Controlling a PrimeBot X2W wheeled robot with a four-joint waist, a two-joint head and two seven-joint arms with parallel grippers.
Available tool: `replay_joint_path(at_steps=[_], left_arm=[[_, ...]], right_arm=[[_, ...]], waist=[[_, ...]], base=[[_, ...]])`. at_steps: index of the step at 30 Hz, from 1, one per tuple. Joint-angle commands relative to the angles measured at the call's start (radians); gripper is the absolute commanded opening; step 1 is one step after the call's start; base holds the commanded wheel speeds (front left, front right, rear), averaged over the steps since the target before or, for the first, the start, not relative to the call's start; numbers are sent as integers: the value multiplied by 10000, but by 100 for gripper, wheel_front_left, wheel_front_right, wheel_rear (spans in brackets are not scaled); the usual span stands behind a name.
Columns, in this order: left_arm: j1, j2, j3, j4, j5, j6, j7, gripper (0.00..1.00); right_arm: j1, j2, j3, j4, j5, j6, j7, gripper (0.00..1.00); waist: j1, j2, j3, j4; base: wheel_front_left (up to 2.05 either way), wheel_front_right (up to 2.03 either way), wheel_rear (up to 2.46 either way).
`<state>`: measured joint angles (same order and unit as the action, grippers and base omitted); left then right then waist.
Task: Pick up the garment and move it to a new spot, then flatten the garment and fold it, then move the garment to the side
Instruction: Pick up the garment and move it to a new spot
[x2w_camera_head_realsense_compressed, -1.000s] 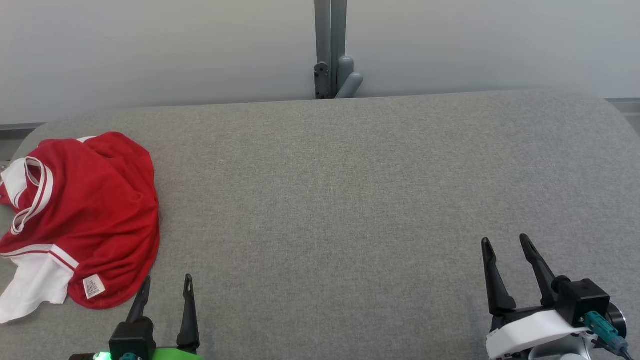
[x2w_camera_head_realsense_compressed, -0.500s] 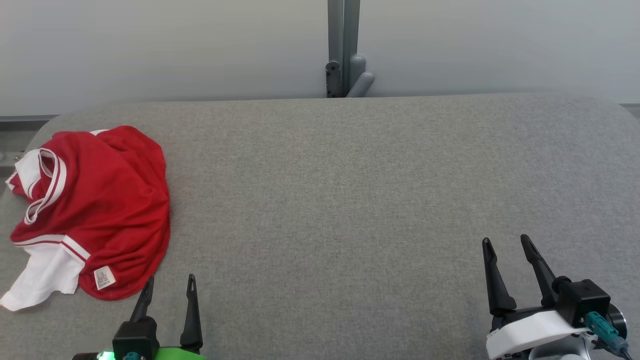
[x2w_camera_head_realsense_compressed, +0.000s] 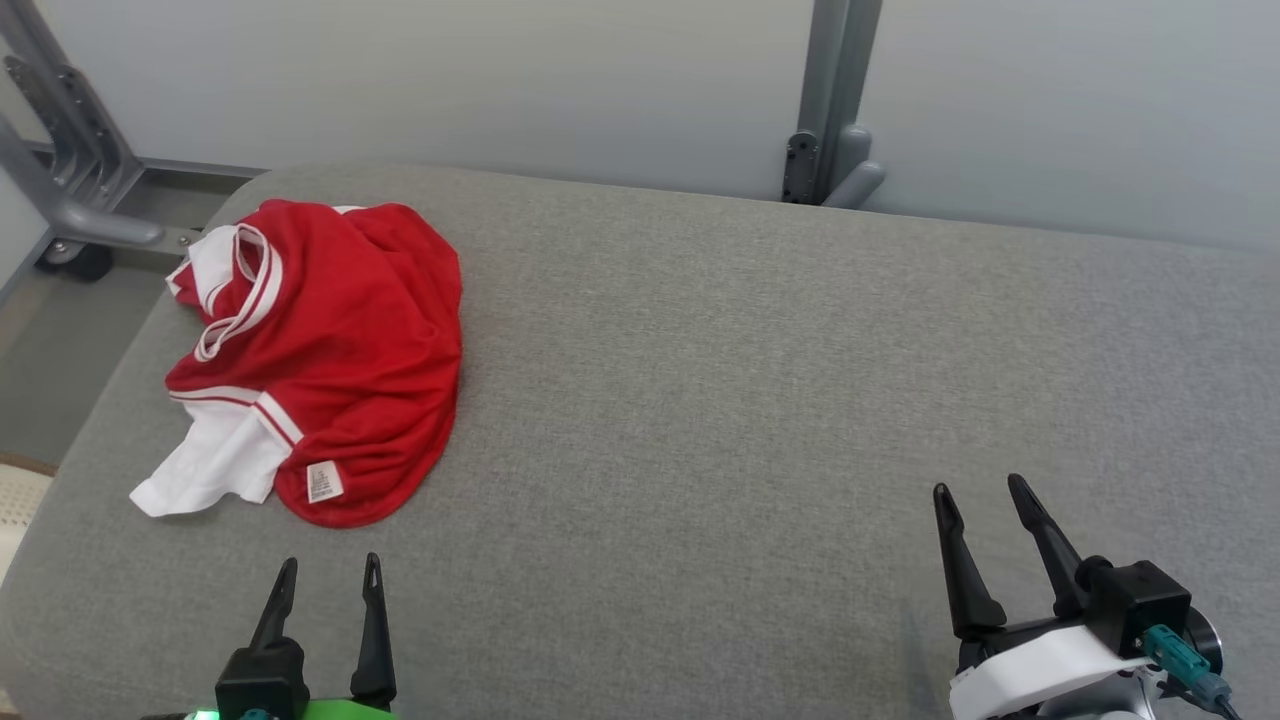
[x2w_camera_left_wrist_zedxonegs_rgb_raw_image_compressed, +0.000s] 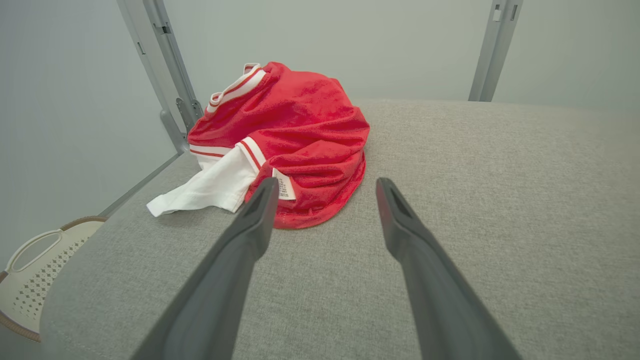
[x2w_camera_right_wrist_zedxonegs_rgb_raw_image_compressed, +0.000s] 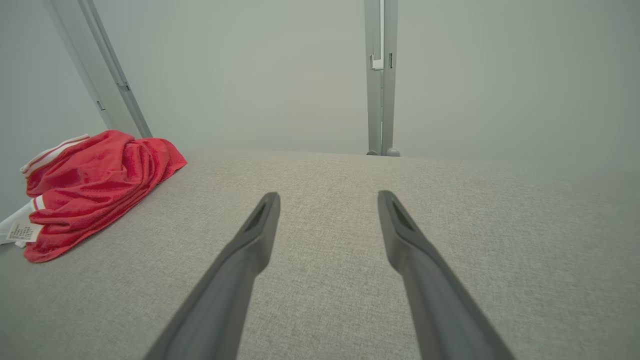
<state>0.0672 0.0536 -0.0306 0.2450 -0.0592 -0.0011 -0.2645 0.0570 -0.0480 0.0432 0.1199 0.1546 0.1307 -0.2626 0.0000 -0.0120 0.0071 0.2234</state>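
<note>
While the crumpled garment (x2w_camera_head_realsense_compressed: 330, 340) lay untouched on the bench (x2w_camera_head_realsense_compressed: 750, 400), upper left of frame, left pincer (x2w_camera_head_realsense_compressed: 331, 562) (lower left) and right pincer (x2w_camera_head_realsense_compressed: 978, 486) (lower right) stood wide, empty. Pick-up step judged pending; next move called for reaching a fold.

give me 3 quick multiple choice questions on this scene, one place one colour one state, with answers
1. Where on the grey surface does the garment lie?
A. left end
B. centre
C. right end

2. What colours is the garment?
A. blue and white
B. red and white
C. all black

3. How is the left end effector?
A. shut on the garment
B. shut, empty
C. open, clear of the garment

1 A, it is bunched near the left edge; 2 B, red cloth with a white sleeve and trim; 3 C, its fingers stand spread, short of the hem.
</note>
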Motion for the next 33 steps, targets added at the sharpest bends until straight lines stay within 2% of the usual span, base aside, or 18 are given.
replay_joint_path(at_steps=[1,9,17,22,26,33], left_arm=[[90,20,47,12,14,-4,-1,100],[239,1,242,-35,-79,-50,-1,100],[-1028,-13,469,126,-409,-393,-1,100],[-2898,146,910,1469,-1191,-733,58,100],[-4506,562,1101,2782,-1527,-870,489,100],[-6428,1427,1085,5233,-1577,-940,1556,100]], right_arm=[[-30,-43,7,16,21,1,-35,100],[-164,-43,302,97,46,1,-35,100],[-542,-43,365,3,-369,1,-35,100],[-1166,-80,452,-121,-774,1,-35,100],[-1624,-130,513,-195,-923,1,-35,100],[-1991,-128,668,-119,-1025,1,-35,100]], waist=[[0,120,-8,576],[0,120,33,909],[0,120,1001,455],[0,120,2232,70],[0,120,3094,-224],[0,120,3725,-641]], base=[[0,0,0],[0,0,0],[0,0,0],[0,0,0],[0,0,0],[0,0,0]])
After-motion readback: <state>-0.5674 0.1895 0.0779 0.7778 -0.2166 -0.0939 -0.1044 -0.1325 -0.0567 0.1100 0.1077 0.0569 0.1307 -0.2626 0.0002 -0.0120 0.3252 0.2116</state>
